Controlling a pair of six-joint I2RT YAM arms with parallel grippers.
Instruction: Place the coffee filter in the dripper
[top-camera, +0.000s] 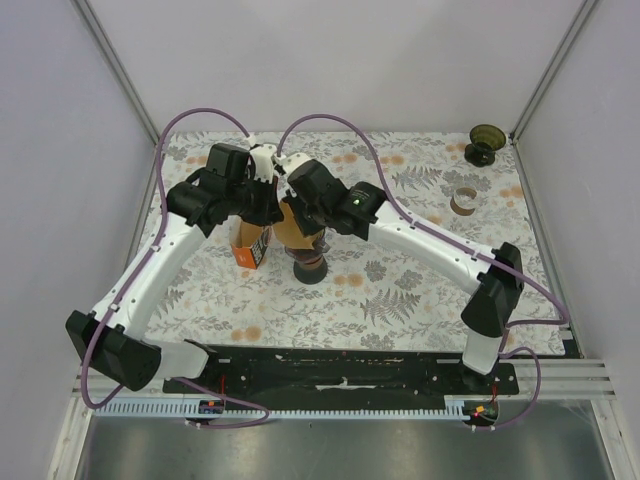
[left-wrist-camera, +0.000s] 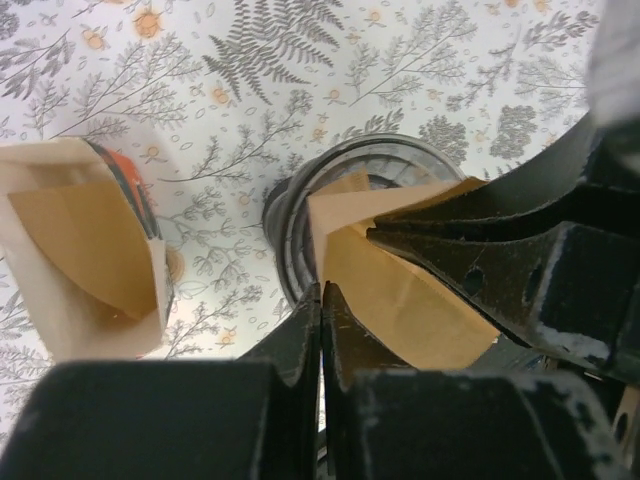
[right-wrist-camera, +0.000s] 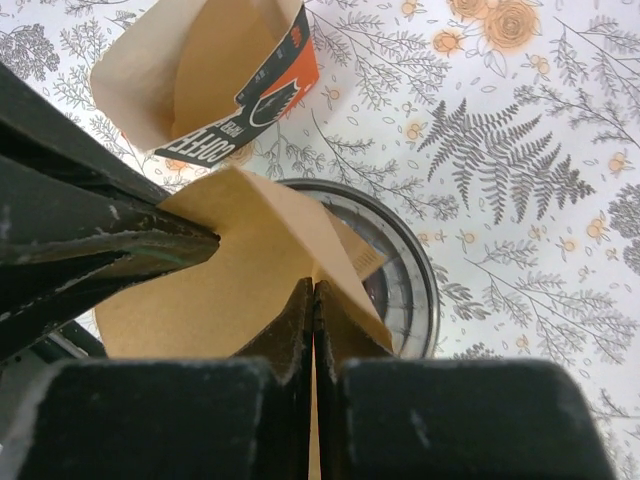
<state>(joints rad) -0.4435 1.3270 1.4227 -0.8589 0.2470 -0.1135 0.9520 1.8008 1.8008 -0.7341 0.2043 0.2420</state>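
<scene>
2 sets of fingers (left-wrist-camera: 300, 345) pinch filter (left-wrist-camera: 400, 300) over dripper (left-wrist-camera: 288, 215).

Left hand (left-wrist-camera: 321, 290) clamped, right hand (right-wrist-camera: 314, 285) clamped, tips near

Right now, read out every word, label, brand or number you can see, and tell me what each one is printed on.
"COFFE": white capitals, upside down in the right wrist view, on the black band of the orange and black cardboard box; the word's end is cut off.
Smaller white line next to it on the same band: too blurred to read.
Brown paper coffee filter, round dark-rimmed dripper, floral tablecloth: no text.
</scene>
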